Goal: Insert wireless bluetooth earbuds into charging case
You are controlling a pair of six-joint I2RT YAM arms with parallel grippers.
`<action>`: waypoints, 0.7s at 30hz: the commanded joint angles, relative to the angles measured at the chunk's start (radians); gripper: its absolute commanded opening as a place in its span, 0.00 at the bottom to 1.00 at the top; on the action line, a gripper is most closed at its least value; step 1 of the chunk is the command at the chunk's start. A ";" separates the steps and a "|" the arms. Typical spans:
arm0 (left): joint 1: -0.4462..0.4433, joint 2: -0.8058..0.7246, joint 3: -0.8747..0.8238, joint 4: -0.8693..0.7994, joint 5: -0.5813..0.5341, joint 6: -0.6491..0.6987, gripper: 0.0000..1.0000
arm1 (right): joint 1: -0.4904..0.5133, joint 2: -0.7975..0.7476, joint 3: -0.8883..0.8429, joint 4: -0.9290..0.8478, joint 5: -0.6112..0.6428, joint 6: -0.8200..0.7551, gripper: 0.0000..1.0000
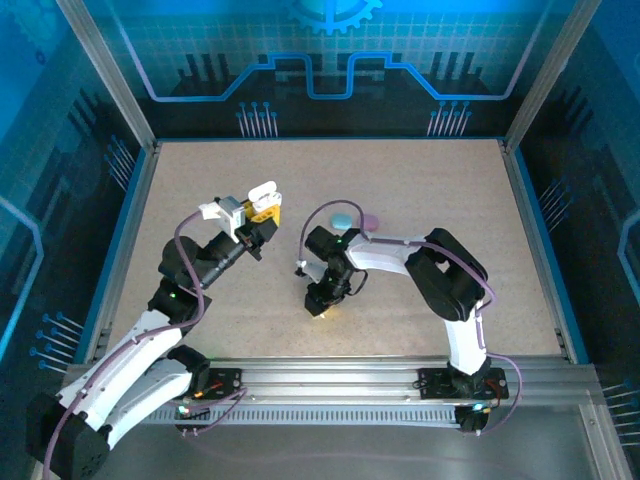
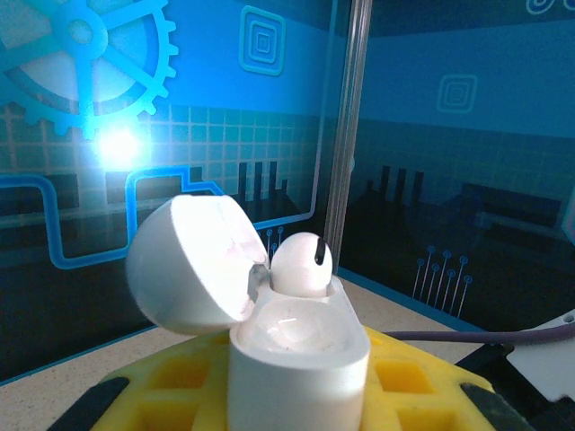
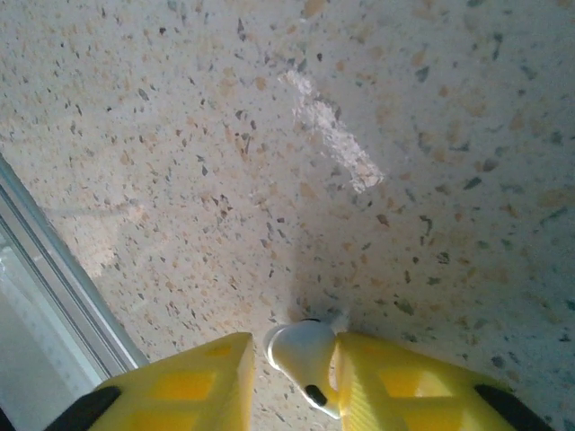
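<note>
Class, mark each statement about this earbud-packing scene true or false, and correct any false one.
1. The left end effector holds a white case with its lid open. True.
2. Both slots of that case are filled. False: a seated earbud fills the far slot, while the near slot is empty.
3. The right end effector has a loose earbud, also white, between its fingers. True.
4. The right end effector points up at the back wall. False: it points down at the speckled table.
</note>
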State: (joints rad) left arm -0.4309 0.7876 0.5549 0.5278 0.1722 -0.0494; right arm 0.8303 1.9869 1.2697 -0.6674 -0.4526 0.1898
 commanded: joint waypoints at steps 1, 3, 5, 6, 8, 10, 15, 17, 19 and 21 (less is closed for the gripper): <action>0.008 -0.006 0.043 0.034 0.003 0.007 0.22 | 0.012 -0.002 -0.005 -0.027 0.016 -0.001 0.25; 0.008 -0.004 0.044 0.033 0.003 0.008 0.22 | 0.006 -0.033 -0.018 -0.024 0.040 0.013 0.23; 0.008 -0.003 0.044 0.032 0.004 0.006 0.22 | -0.008 -0.073 -0.035 -0.022 0.064 0.031 0.21; 0.008 -0.002 0.045 0.035 0.004 0.006 0.22 | -0.017 -0.100 -0.049 -0.016 0.080 0.043 0.20; 0.007 0.002 0.045 0.038 0.005 0.002 0.22 | -0.044 -0.147 -0.074 -0.009 0.132 0.075 0.19; 0.009 0.004 0.045 0.040 0.007 -0.001 0.22 | -0.083 -0.180 -0.093 -0.021 0.195 0.105 0.19; 0.008 0.006 0.043 0.044 0.008 -0.004 0.22 | -0.185 -0.220 -0.120 -0.112 0.498 0.190 0.18; 0.007 0.006 0.042 0.044 0.008 -0.005 0.22 | -0.206 -0.217 -0.111 -0.151 0.613 0.214 0.18; 0.007 0.007 0.040 0.047 0.008 -0.006 0.22 | -0.214 -0.213 -0.097 -0.175 0.694 0.243 0.18; 0.006 0.011 0.040 0.049 0.008 -0.008 0.22 | -0.210 -0.198 -0.079 -0.192 0.740 0.262 0.18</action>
State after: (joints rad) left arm -0.4309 0.7944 0.5549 0.5285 0.1722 -0.0502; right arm 0.6147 1.7821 1.1709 -0.7822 0.1173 0.3908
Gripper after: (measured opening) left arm 0.238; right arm 0.185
